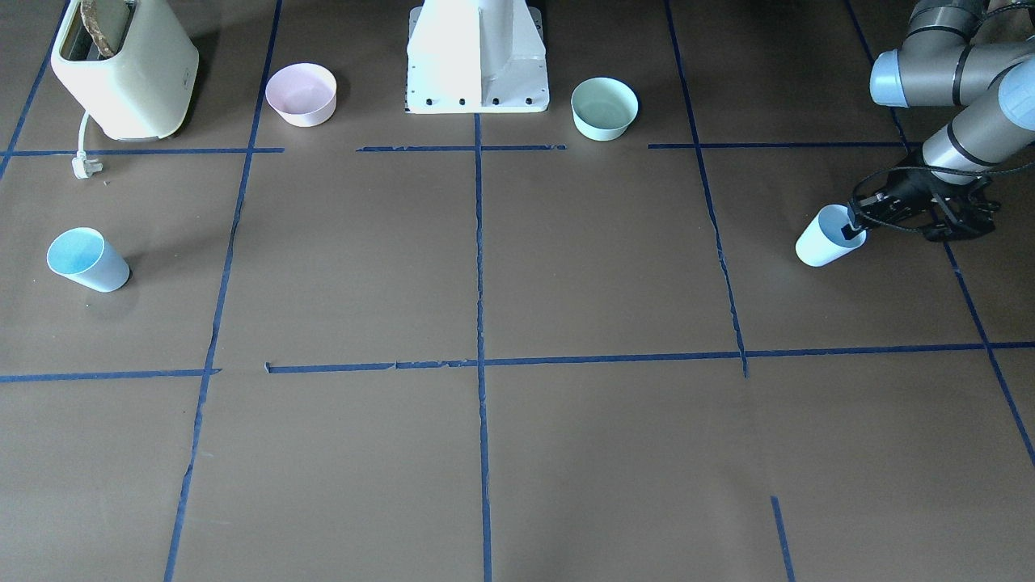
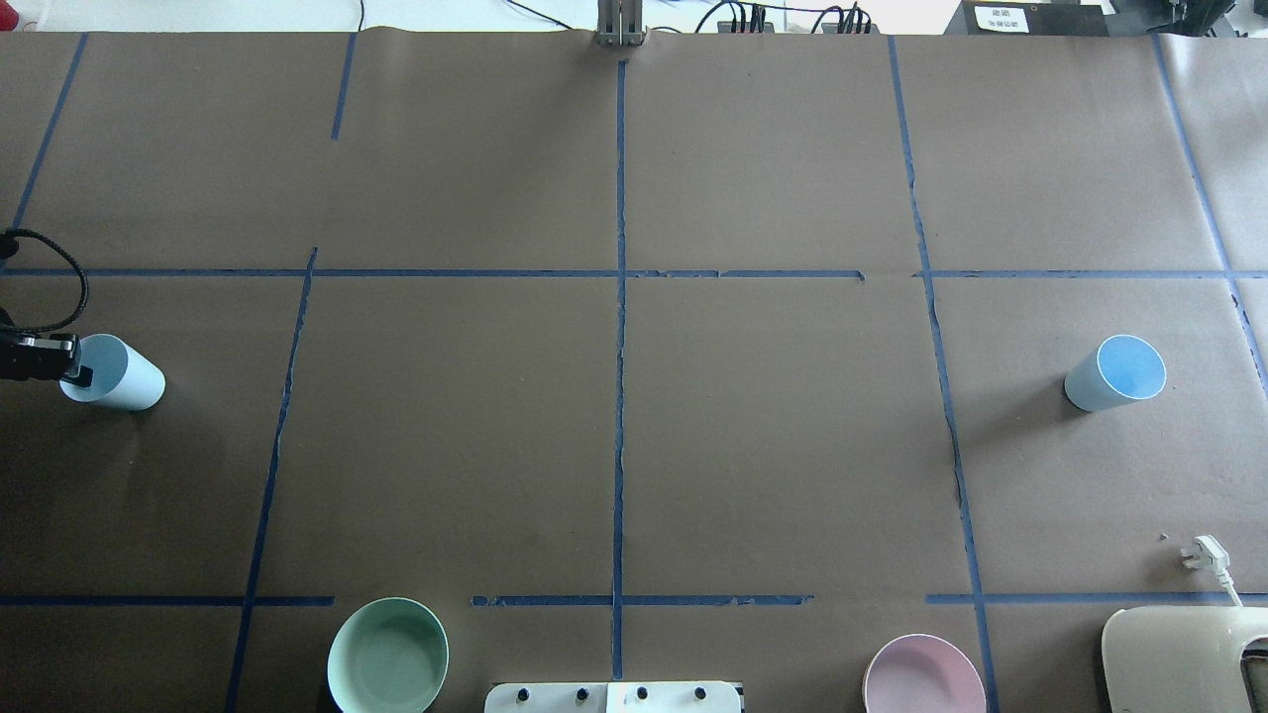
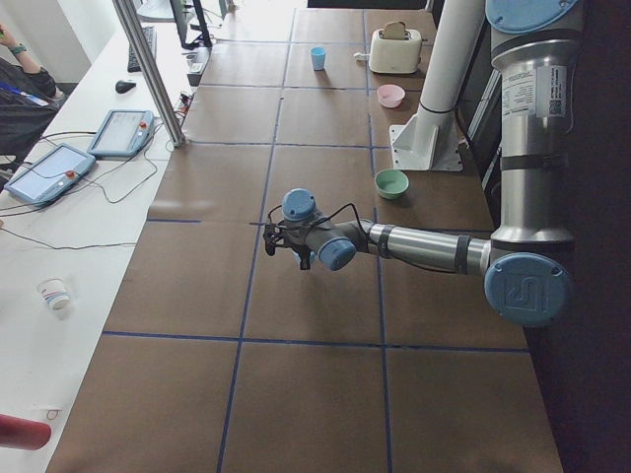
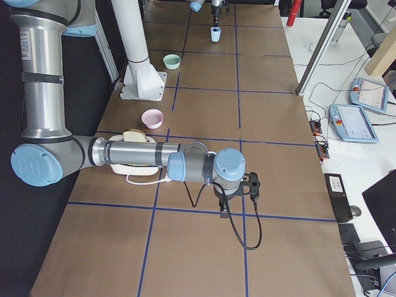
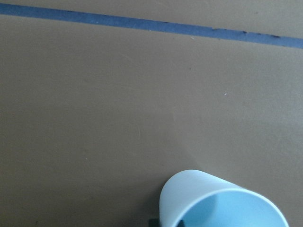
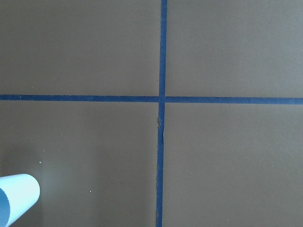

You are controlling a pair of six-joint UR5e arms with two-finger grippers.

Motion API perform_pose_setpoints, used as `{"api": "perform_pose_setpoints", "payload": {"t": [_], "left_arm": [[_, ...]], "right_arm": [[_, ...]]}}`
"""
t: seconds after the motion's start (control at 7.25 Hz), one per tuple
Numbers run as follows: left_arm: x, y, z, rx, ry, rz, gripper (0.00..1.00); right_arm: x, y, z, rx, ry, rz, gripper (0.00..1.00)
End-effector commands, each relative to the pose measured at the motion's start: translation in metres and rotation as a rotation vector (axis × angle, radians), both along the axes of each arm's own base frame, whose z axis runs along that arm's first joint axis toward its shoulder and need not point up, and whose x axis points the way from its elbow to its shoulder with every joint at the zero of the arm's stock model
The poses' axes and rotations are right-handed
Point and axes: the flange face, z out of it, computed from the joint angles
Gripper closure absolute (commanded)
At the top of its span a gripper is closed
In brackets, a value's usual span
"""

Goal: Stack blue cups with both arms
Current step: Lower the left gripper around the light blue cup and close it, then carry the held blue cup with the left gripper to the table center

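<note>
My left claw (image 1: 851, 229) is straddling the rim of the upright left cup (image 1: 821, 244); it is clenched. My right claw (image 4: 249, 185) is hanging apart from the right cup (image 1: 85, 260), and I cannot tell its grip.

**Left arm** (image 3: 532, 187) and **right arm** (image 4: 43, 93): grey metal tubes joined by round light-blue caps (image 3: 527, 289), each embossed with a logo. A white printed label (image 3: 537, 94) sits on each upright tube. A black cable (image 1: 889, 171) loops to the black left tool (image 1: 851, 231). The white pedestal (image 1: 477, 56) shows 4 black screws (image 1: 462, 103) along its base.
</note>
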Motion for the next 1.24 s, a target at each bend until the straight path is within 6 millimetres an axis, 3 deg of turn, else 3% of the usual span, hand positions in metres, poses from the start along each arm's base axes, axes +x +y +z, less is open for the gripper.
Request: {"api": "perform_pose_setpoints", "payload": {"t": [0.0, 0.14, 0.28, 0.55, 0.69, 0.97, 1.1], "left_arm": [[0.019, -0.026, -0.108, -0.075, 0.012, -0.026, 1.00], [0.042, -0.045, -0.181, -0.123, 0.017, -0.054, 1.00], [0.088, -0.041, -0.231, -0.159, 0.015, -0.050, 1.00], [0.239, 0.004, -0.323, -0.166, -0.027, -0.068, 1.00], [0.282, -0.005, -0.363, -0.159, -0.026, -0.104, 1.00], [0.340, 0.007, -0.394, -0.110, -0.028, -0.093, 1.00], [0.364, -0.002, -0.409, -0.102, -0.040, -0.104, 1.00]], "right_arm": [[0.002, -0.002, -0.023, 0.045, 0.002, 0.006, 0.00], [0.002, -0.001, -0.022, 0.045, 0.004, 0.004, 0.00], [0.001, 0.002, -0.014, 0.027, 0.003, 0.004, 0.00], [0.001, 0.007, -0.007, 0.011, 0.000, 0.005, 0.00], [0.001, 0.007, -0.006, 0.008, -0.003, 0.005, 0.00], [0.001, 0.007, -0.004, 0.005, -0.006, 0.003, 0.00], [0.001, 0.007, -0.004, 0.004, -0.008, 0.004, 0.00]]}}
